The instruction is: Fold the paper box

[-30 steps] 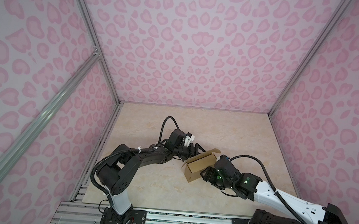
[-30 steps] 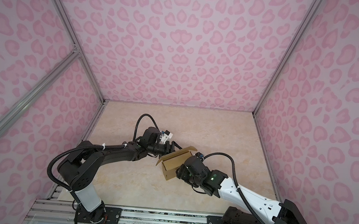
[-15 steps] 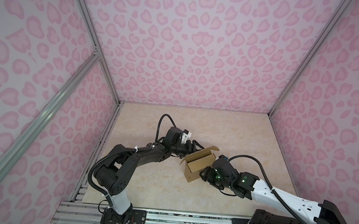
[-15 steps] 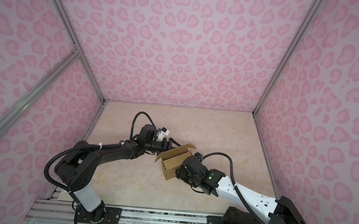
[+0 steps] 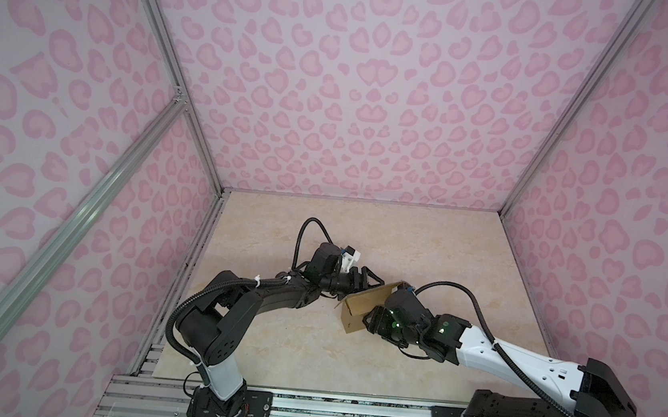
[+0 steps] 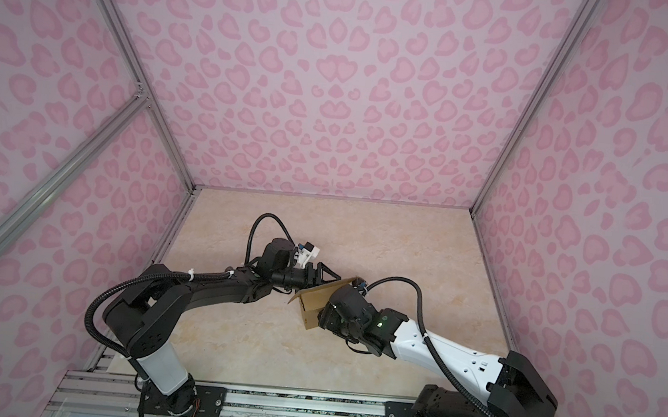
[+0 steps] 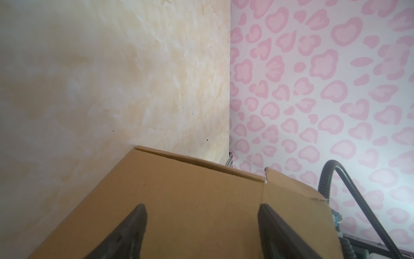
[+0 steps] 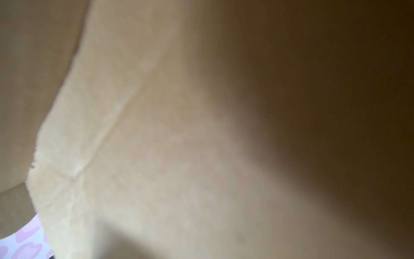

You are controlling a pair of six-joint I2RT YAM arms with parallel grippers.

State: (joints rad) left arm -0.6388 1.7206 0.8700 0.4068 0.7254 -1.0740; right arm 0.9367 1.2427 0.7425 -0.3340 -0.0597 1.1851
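Paper box: the brown paper box (image 5: 361, 307) sits about mid-worktop, a little toward the front, between the two grippers. It is folded up into a raised shape, not flat.
Worktop: the beige marbled worktop (image 5: 309, 357) is walled in by pink-spotted walls (image 5: 376, 96) at the back and on both sides.
Box edges: in the left wrist view, the box's long top edge is creased. There is a small notch where a side flap (image 7: 291, 190) joins it.
Left gripper: the left gripper (image 7: 201, 205) is at the box's far-left side with its jaws released and spread wide. Both fingers (image 7: 134, 226) lie over the flat outer panel with nothing between them. Whether they touch the panel cannot be told.
Right gripper: the right gripper (image 5: 372, 318) is at the box's near-right side. Cardboard hides its jaws, so it cannot be told whether they are clenched or released. Its wrist view shows only blurred cardboard.
Open room: bare worktop runs from the box to the back wall and the right wall. A narrower strip lies between the box and the front rail (image 5: 347, 405).
Cable: the right arm's cable (image 5: 456, 287) loops to the right of the box.
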